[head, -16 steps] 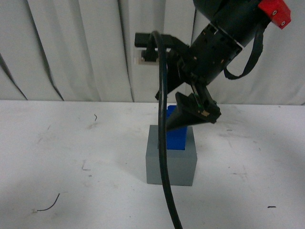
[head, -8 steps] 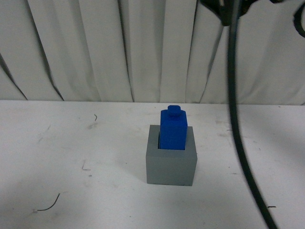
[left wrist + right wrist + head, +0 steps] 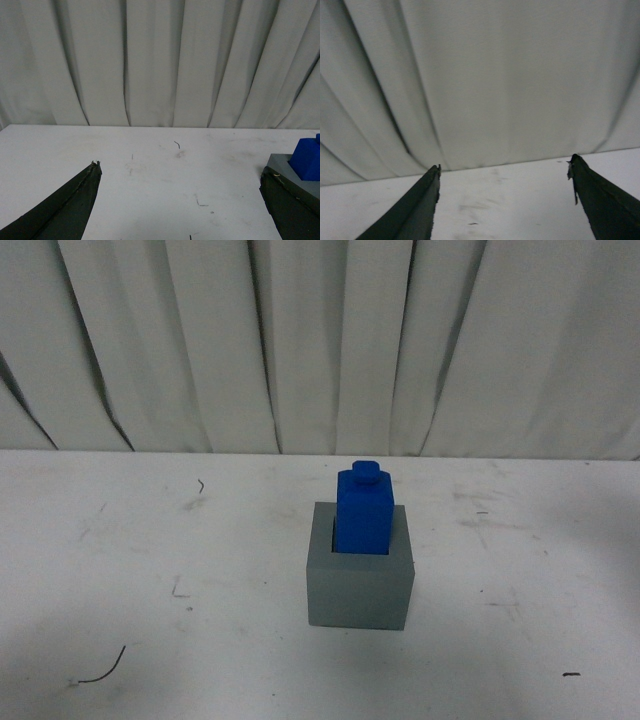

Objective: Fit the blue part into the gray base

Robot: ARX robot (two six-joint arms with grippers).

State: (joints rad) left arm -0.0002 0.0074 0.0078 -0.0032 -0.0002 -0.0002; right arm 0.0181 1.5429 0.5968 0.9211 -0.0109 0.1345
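Observation:
The blue part (image 3: 363, 508) stands upright in the square recess of the gray base (image 3: 359, 588) at the middle of the white table, its round stud on top. Neither arm shows in the front view. My left gripper (image 3: 180, 170) is open and empty; in the left wrist view the gray base (image 3: 285, 165) and the blue part (image 3: 307, 159) sit just behind one black finger (image 3: 290, 210). My right gripper (image 3: 505, 167) is open and empty, facing the curtain and bare table; neither block shows in the right wrist view.
A white pleated curtain (image 3: 320, 340) hangs behind the table. The white tabletop (image 3: 150, 570) has scuffs and a small dark wire scrap (image 3: 100, 670) near its front left.
The right arm, over the blue part a second ago, has pulled up and out of the front view. The blue part stays standing in the gray base.

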